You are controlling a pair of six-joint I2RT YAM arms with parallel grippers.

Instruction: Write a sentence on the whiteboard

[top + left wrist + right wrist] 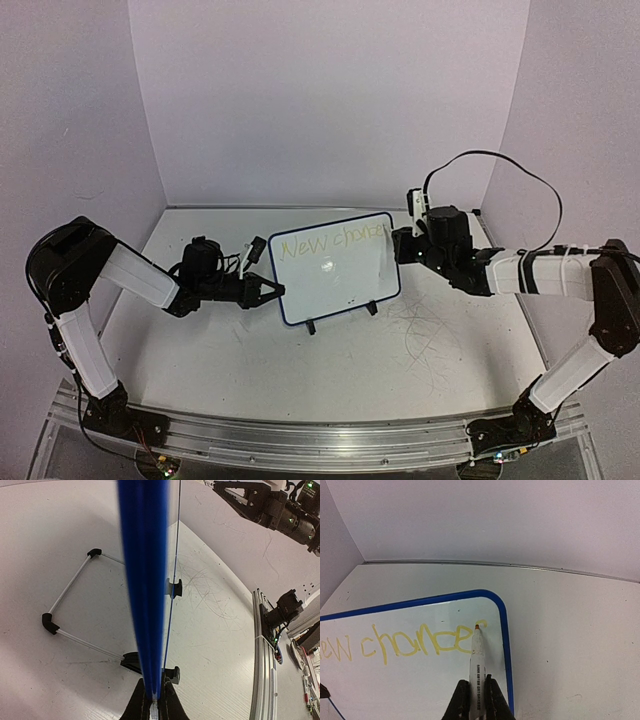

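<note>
Right hand (476, 682), marker (477, 655) tip on sentence (415, 642)

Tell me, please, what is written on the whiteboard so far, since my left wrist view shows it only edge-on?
Observer: The right wrist view shows one line of yellow lettering, roughly "New chance", along the top of the whiteboard.
Operator: Is writing under way?
Observer: The marker, gripped in the right claw, has its tip at the last letter's end, near the right frame.
Operator: And my side?
Observer: From above, the left claw clamps the board's left edge.
</note>
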